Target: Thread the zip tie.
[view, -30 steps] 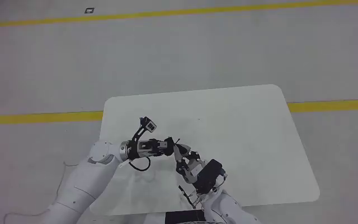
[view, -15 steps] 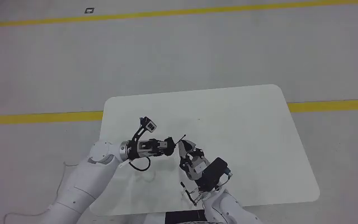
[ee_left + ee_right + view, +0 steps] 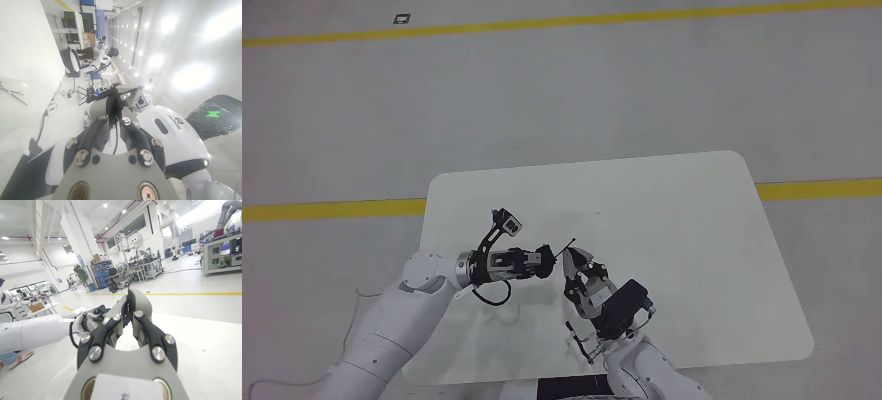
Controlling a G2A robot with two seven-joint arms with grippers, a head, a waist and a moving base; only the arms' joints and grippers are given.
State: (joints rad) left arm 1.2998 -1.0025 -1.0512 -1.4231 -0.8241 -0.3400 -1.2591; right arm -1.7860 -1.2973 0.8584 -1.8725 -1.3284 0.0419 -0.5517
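The zip tie (image 3: 565,247) is a thin black strip held between both grippers above the near left part of the white table (image 3: 692,220). My left gripper (image 3: 547,262) comes in from the left and is shut on a dark bunched end of the zip tie (image 3: 112,93). My right gripper (image 3: 570,262) comes up from the front edge. Its fingers are shut on the strap (image 3: 129,287), whose thin tip sticks out past the fingertips. In the right wrist view the left gripper (image 3: 100,311) sits just behind the right gripper (image 3: 128,298). The two grippers stand close together, a small gap apart.
The table's right half and far side are bare white surface, with one tiny dark speck (image 3: 595,211) behind the grippers. Thin black strands (image 3: 11,92) show off to one side in the left wrist view. The front edge (image 3: 482,380) runs close below both arms.
My right gripper has drawn a little to the right, away from the left gripper, opening a small gap; the strap's tip now shows between them. The left arm has held still.
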